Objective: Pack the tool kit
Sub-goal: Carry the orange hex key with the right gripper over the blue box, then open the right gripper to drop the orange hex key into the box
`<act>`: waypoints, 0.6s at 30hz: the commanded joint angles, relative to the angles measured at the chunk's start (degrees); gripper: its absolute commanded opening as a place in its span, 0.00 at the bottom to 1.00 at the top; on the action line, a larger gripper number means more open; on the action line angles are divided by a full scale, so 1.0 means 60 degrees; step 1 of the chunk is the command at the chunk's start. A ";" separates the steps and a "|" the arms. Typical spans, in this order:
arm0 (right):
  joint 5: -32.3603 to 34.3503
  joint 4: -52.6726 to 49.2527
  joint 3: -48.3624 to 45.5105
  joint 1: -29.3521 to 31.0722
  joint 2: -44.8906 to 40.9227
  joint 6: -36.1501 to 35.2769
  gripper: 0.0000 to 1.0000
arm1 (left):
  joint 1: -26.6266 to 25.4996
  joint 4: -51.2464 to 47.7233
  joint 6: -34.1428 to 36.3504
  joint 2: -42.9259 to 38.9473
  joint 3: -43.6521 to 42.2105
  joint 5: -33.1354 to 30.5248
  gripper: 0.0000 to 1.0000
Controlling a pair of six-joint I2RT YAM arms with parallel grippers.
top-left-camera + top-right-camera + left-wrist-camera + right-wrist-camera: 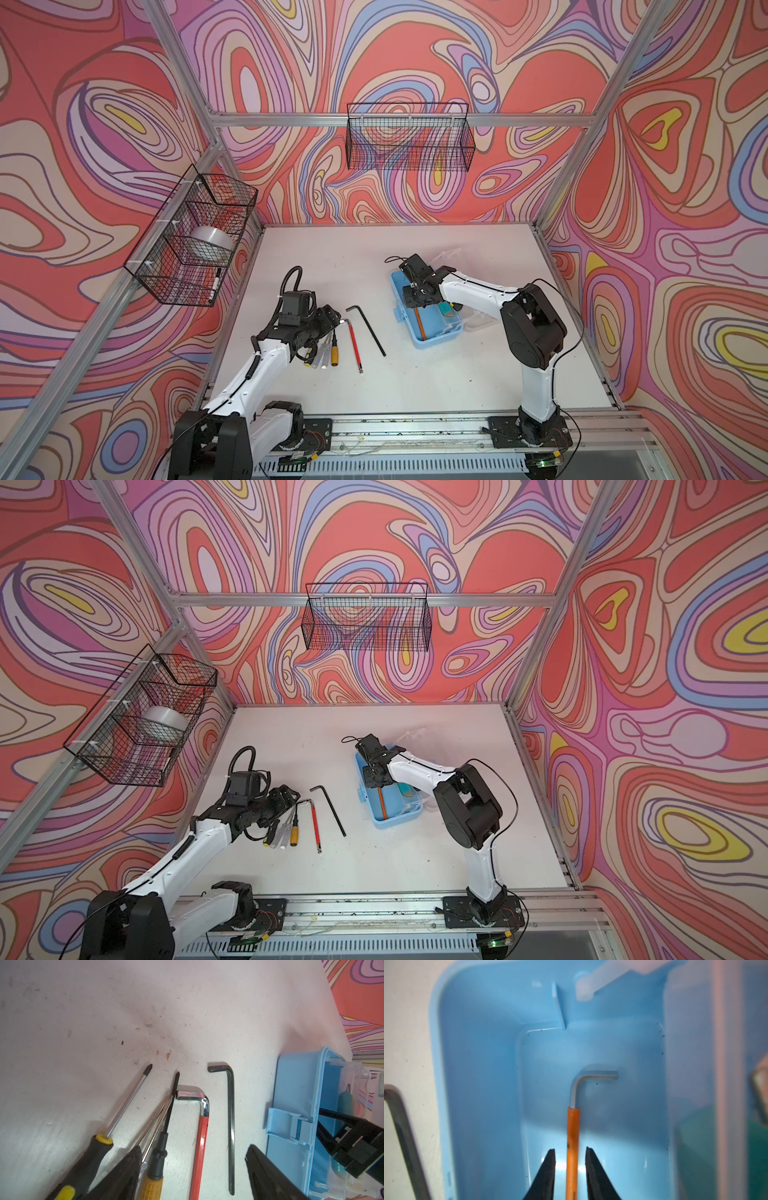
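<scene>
Rooted at the table's (415, 386) near edge, the right arm (534, 322) bends down into the light-blue tool kit box (438, 337), which lies toward the right edge, long axis far-to-near. The right gripper (570, 1149) stands parted astride, not touching, an orange hex key (572, 1126) lengthwise inside, bend toward the far edge. The left gripper (193, 1147) gapes over the screwdrivers (326, 349).

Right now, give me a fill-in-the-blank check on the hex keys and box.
The orange hex key lies inside the box, whose colour is ____.
Between the red hex key and the box lies the ____ hex key.
The right fingers beside the orange hex key stand ____.
Missing: blue; black; open.
</scene>
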 commanded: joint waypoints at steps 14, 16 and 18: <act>0.0818 -0.1191 0.1628 0.1794 -0.1084 -0.0612 0.33 | -0.0705 -0.0627 0.0190 -0.0446 0.0413 -0.0298 0.79; 0.0893 -0.1373 0.1974 0.2131 -0.0693 -0.0671 0.34 | -0.0783 -0.0811 0.0205 -0.0541 0.0352 -0.0472 0.79; 0.0866 -0.1499 0.2349 0.2425 -0.0313 -0.0740 0.35 | -0.0869 -0.1036 0.0205 -0.0730 0.0281 -0.0748 0.79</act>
